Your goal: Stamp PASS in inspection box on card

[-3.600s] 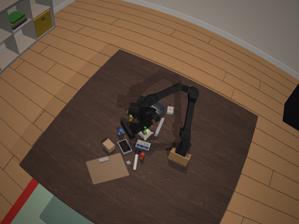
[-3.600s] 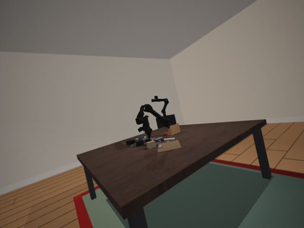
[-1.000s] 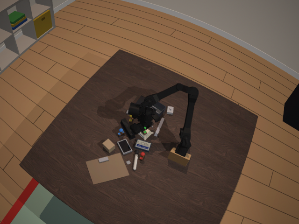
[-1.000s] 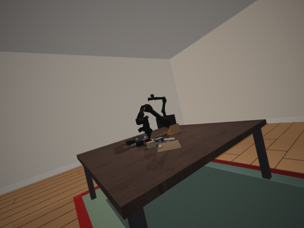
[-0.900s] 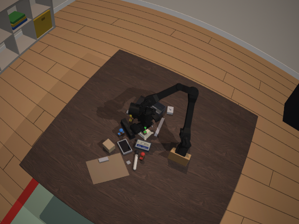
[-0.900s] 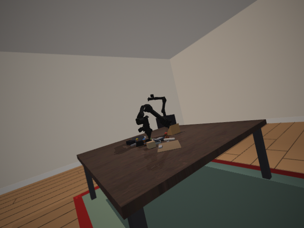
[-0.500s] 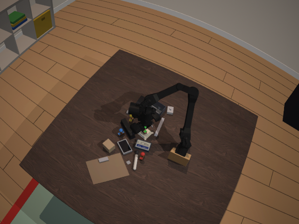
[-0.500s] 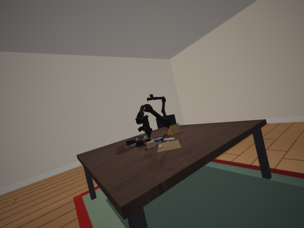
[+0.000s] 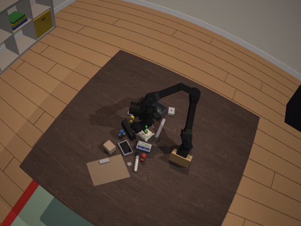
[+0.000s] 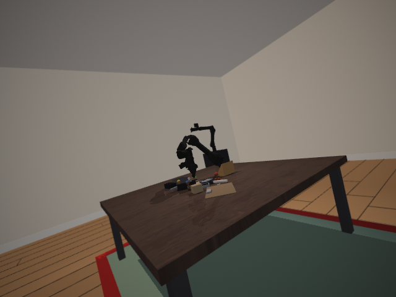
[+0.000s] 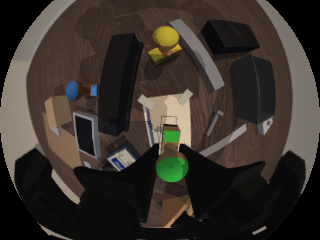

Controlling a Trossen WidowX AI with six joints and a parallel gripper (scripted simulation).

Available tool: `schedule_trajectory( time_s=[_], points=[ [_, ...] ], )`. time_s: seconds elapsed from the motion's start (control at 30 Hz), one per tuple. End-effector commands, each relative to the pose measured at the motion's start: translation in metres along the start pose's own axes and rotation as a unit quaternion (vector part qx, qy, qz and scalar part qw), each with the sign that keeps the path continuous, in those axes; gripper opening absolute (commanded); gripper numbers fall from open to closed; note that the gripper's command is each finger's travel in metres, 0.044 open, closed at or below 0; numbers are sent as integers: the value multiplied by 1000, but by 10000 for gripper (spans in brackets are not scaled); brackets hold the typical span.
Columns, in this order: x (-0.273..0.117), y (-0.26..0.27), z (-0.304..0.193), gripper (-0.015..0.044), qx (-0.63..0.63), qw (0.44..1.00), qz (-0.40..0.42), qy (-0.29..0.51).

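Observation:
My gripper [image 9: 146,127] [image 10: 193,176] [image 11: 168,147] is shut on the green-topped stamp [image 9: 146,130] [image 11: 172,168]. The stamp is upright and low over the cream card [image 9: 149,136] [image 11: 182,111], which has pale tabs at its corners. The outlined box [image 11: 169,116] shows partly beyond the stamp's foot in the wrist view. Whether the foot touches the card cannot be told, and its underside is hidden. A silver-framed black rectangle [image 9: 125,148] [image 11: 86,134], possibly the ink pad, lies to the left. A blue-labelled case [image 9: 144,146] [image 11: 121,159] lies near the card.
A yellow stamp [image 9: 131,118] [image 11: 165,38], a blue stamp [image 9: 121,132] [image 11: 74,90] and a red stamp [image 9: 143,156] stand around. A long black object [image 9: 128,129] [image 11: 118,85] lies left of the card. A pale strip [image 9: 160,127], marker [image 9: 136,163], clipboard [image 9: 108,171] and block [image 9: 109,147] are nearby.

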State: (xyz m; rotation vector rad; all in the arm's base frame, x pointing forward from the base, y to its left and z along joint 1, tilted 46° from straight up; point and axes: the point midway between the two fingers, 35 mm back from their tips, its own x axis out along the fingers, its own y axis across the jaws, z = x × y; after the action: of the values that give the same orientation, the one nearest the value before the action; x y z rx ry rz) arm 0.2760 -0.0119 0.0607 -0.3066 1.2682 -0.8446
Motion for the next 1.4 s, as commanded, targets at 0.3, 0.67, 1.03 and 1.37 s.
schedule_trajectory(
  time_s=[0.3,0.67,1.03,1.37],
  points=[
    [-23,1,1,0,3,1000,3,0],
    [-41,0,0,0,3,1000,2,0],
    [-43,-45,14,0,4,1000,4,0],
    [-43,-92,20,0,6,1000,0,-1]
  ],
)
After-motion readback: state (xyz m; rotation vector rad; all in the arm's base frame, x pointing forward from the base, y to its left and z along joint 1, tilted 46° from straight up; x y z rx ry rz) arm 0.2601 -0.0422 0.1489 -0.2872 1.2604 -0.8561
